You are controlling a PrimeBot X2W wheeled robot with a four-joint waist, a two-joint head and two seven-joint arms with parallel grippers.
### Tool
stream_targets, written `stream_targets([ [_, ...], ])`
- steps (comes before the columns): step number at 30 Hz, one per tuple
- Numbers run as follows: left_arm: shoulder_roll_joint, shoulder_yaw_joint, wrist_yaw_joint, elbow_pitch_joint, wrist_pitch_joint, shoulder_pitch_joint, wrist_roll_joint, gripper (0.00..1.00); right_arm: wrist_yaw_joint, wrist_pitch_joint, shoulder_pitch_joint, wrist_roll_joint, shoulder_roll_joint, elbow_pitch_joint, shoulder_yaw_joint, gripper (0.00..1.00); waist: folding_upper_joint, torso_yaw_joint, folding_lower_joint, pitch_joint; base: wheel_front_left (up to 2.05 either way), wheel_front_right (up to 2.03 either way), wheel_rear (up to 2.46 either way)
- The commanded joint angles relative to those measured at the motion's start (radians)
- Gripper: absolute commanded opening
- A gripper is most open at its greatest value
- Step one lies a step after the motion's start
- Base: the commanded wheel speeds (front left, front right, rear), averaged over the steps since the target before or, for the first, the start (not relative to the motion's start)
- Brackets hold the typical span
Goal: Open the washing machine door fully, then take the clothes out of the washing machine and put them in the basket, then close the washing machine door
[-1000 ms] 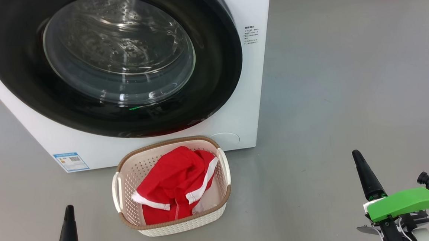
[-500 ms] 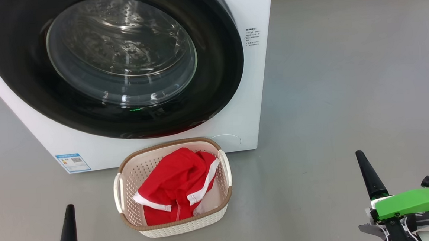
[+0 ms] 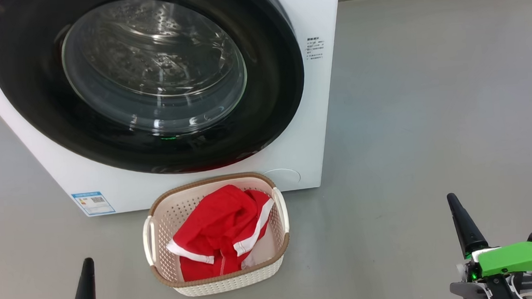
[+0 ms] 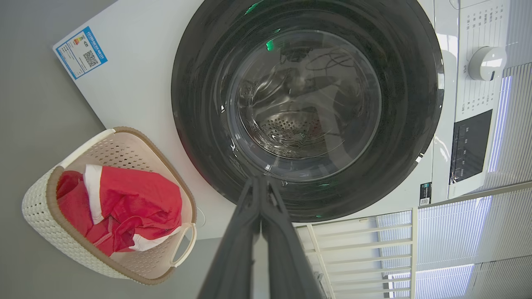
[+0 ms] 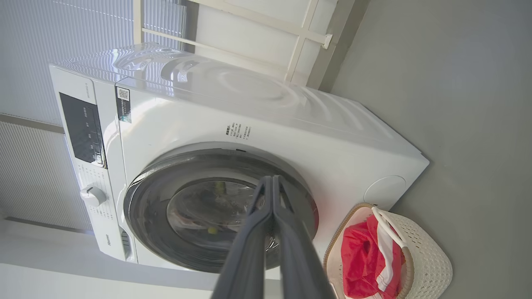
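The white washing machine [image 3: 317, 7] stands ahead with its black-rimmed glass door [image 3: 151, 78] flat against the front, closed. In front of it on the floor sits the cream basket [image 3: 159, 220], and the red clothes [image 3: 216, 235] with white stripes lie inside it. My left gripper [image 3: 87, 263] is low at the left, shut and empty, well short of the basket. My right gripper [image 3: 452, 199] is low at the right, shut and empty. The wrist views show the door [image 4: 307, 104] [image 5: 166, 216], the basket [image 4: 37, 207] [image 5: 432, 265], the clothes [image 4: 137, 203] [image 5: 361, 261] and each gripper's pressed-together fingertips [image 4: 258, 179] [image 5: 272, 178].
Grey floor [image 3: 430, 111] spreads wide to the right of the machine. A blue label [image 3: 92, 202] sits at the machine's lower left corner, and a round flap [image 3: 281, 176] at its lower right. White railings and blinds [image 4: 457, 241] stand behind.
The head view has shifted slightly, so machine and basket sit a little right and lower. Both grippers have stayed at about the same height. Nothing was grasped or released.
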Motion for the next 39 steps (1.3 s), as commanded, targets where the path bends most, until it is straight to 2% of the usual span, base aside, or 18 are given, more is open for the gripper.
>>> stream_targets([
  [1, 0.009, 0.033, -0.009, -0.015, 0.011, -0.054, -0.037, 0.0, -0.001, 0.009, -0.008, 0.037, 0.002, -0.029, 0.003, 0.0, 0.0, 0.001, 0.0, -0.001, 0.0, 0.0, 0.0],
  [22, -0.002, 0.055, -0.013, 0.021, 0.065, -0.074, -0.224, 0.0, -0.001, 0.069, 0.011, 0.223, 0.024, -0.03, -0.041, 0.0, 0.0, 0.008, 0.0, -0.013, 0.0, 0.0, 0.0],
  [39, -0.003, 0.057, -0.013, 0.021, 0.066, -0.074, -0.223, 0.0, -0.001, 0.072, 0.01, 0.22, 0.027, -0.03, -0.045, 0.0, 0.0, 0.008, 0.0, -0.013, 0.0, 0.0, 0.0],
])
